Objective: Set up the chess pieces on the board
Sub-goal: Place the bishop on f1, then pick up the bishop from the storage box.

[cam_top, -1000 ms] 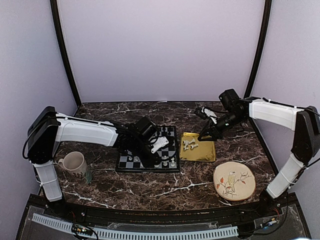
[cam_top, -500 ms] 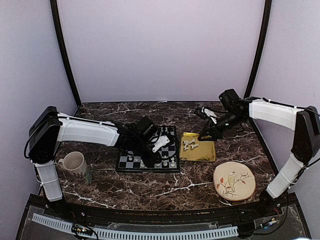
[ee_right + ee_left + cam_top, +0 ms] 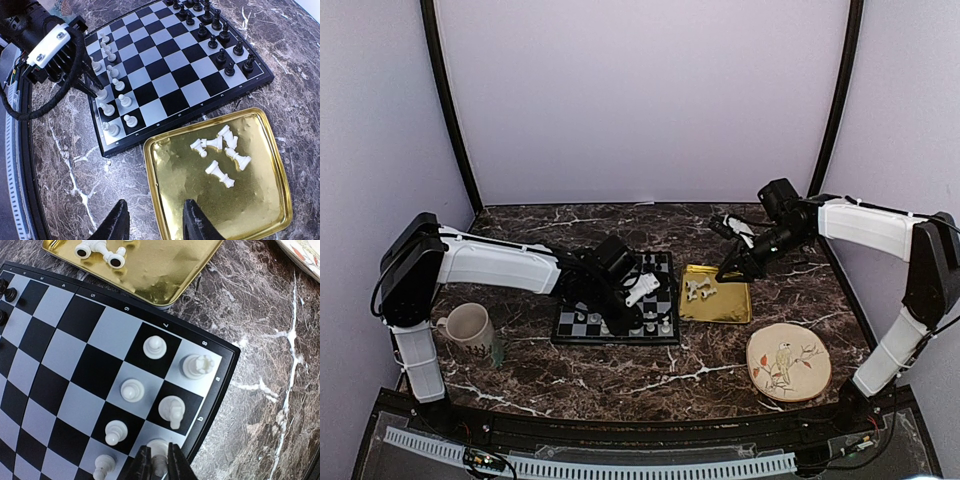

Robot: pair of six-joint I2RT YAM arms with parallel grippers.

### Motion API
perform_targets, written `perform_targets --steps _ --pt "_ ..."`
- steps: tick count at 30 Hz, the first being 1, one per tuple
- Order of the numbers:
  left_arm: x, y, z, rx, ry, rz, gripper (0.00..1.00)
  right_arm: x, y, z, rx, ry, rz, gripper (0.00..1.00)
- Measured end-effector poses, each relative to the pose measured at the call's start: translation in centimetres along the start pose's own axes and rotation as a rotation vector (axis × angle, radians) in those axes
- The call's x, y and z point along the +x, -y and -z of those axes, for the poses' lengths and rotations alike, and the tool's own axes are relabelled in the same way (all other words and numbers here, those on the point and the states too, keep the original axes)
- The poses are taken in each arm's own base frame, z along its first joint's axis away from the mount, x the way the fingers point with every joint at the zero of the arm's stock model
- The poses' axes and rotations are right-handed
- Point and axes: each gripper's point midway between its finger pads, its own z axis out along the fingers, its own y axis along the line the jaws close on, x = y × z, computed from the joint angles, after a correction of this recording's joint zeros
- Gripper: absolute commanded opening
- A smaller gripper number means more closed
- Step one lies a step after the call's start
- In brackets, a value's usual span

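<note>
Nips a white piece (image 3: 158, 460) in the closed left jaws on the board's (image 3: 107, 332) edge rank (seating it beside its neighbours, likely). Leaves spare chessmen (image 3: 220, 175) in the gold tray (image 3: 175, 200) beyond. Hangs right jaws open, empty, over its rim.

The chess pieces (image 3: 154, 347) look smooth plastic, tray (image 3: 200, 200) shiny gold metal, table (image 3: 260, 340) polished marble.

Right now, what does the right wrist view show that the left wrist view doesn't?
Only the right wrist view: the right tool, open and empty, and the whole gold tray. Only the left wrist view: the plate rim, and, close up, the left tool pinching a white piece at the board edge. Both: the board, standing white pieces, and lying white pieces in the tray.
</note>
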Motion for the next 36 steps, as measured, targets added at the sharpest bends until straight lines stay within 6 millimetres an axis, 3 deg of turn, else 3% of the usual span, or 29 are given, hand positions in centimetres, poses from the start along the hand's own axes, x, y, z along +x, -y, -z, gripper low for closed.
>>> perform_targets --steps 6,15,21,27,30,36 --pt "0.0 -0.1 0.0 -0.004 -0.001 0.006 0.27 0.0 0.0 0.0 0.000 0.000 0.000 0.37" --pt "-1.0 -0.4 0.7 -0.024 0.007 0.010 0.29 0.0 0.0 0.0 0.002 -0.002 0.000 0.37" --pt "-3.3 -0.6 3.9 -0.045 0.083 0.000 0.34 0.4 0.5 0.3 0.025 -0.033 0.012 0.35" --pt "-8.0 -1.1 7.7 -0.084 0.284 0.020 0.37 0.5 3.0 -0.1 0.100 -0.100 0.016 0.35" --pt "-9.1 -1.3 7.9 -0.083 0.354 0.061 0.37 0.9 4.1 -0.9 0.111 -0.131 -0.016 0.34" --pt "-9.6 -1.0 7.4 -0.048 0.420 0.140 0.38 2.0 6.9 -2.9 0.134 -0.221 -0.026 0.33"
